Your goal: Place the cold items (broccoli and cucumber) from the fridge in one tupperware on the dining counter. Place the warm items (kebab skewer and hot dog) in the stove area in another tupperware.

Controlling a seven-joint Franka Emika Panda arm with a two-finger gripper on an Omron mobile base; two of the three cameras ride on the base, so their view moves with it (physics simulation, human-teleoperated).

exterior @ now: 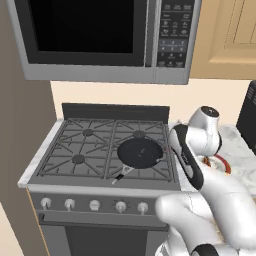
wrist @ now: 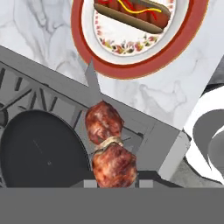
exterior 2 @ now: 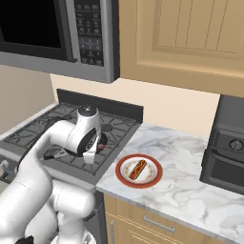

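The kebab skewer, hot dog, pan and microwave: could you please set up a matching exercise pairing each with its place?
Things:
1. kebab skewer
2. hot dog
3. pan
4. microwave

Places:
A. on the red-rimmed plate
B. above the stove
C. held in the gripper
D. on a stove burner

Pairs: 1-C, 2-A, 3-D, 4-B

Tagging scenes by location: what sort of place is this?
A home kitchen, rendered. A gas stove with a dark pan sits under a microwave; beside it a marble counter carries a plated hot dog, below wooden cabinets.
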